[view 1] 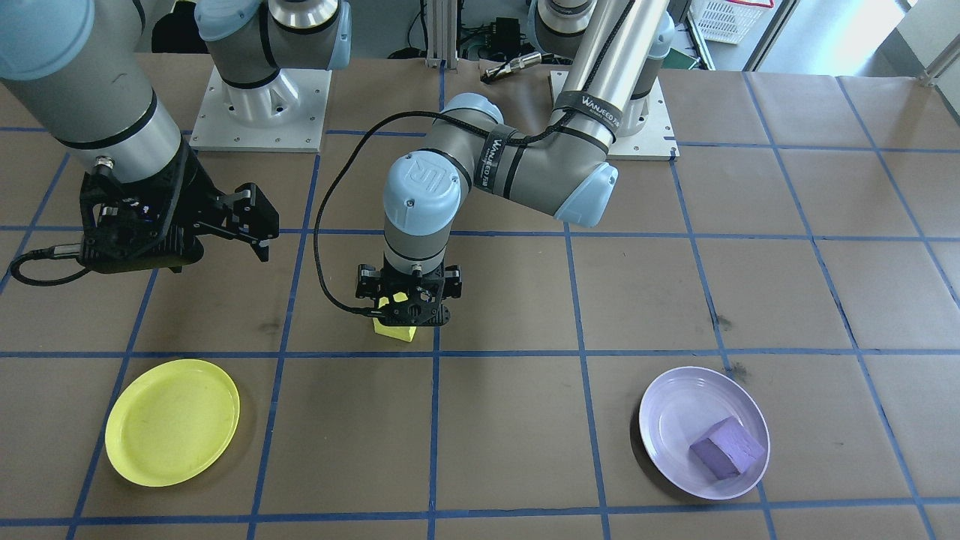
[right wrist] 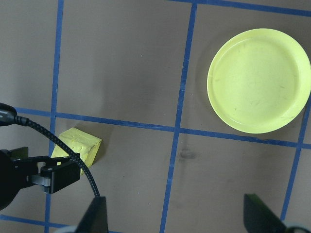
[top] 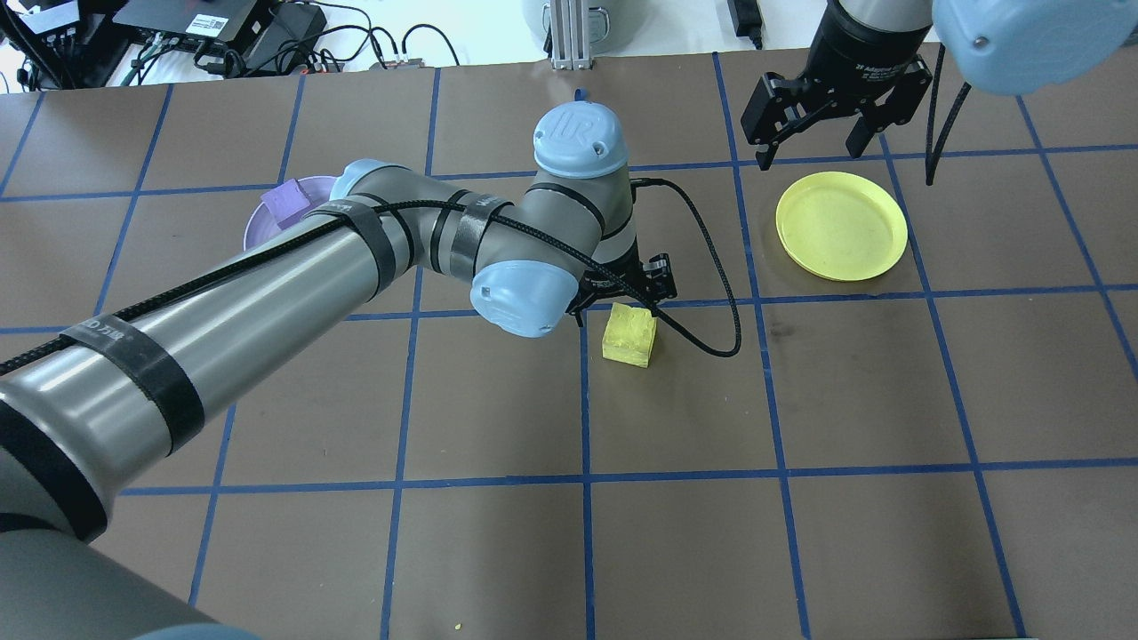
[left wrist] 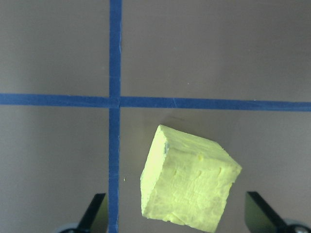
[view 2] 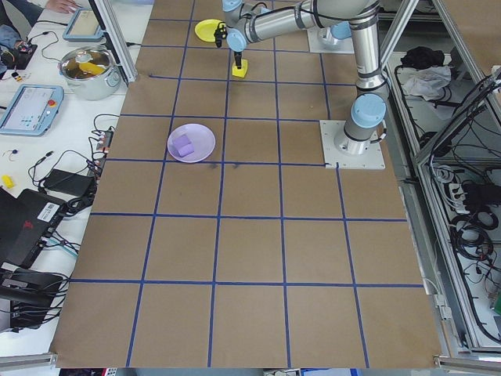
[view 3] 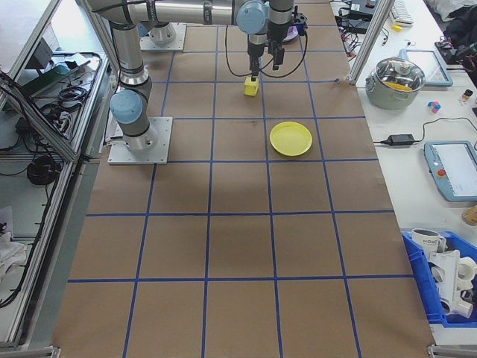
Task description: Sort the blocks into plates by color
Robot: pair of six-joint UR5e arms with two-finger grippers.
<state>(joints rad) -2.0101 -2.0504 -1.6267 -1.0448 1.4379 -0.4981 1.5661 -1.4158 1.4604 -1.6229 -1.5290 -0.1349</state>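
**Overhead exterior and front views: half sorted, yellow block still to go**

Halfway done, judging by the layout. Purple block (view 1: 727, 447) already lying inside the lavender plate (view 1: 669, 405), toward the rim, well off to the left claw's own left side. Yellow plate (view 1: 172, 421) holding nothing, set on the opposite side of that claw and nearer the right claw.

Yellow block (top: 629, 335) resting on the brown worktop (top: 853, 391), directly beneath the left claw (view 1: 405, 306). Seen from the left wrist camera: block (left wrist: 188, 185) sitting between the two spread fingertips (left wrist: 94, 212), turned at an angle to them, gaps showing on both sides. So, left claw released and above the block, not yet clenched on it.

Right claw (top: 816, 126) hanging above the far rim of the yellow plate (top: 841, 226), fingers apart, gripping nothing.

Left to do: close on the yellow block, lift, carry across to the yellow plate, release there. Skewed block may twist as the fingers close.
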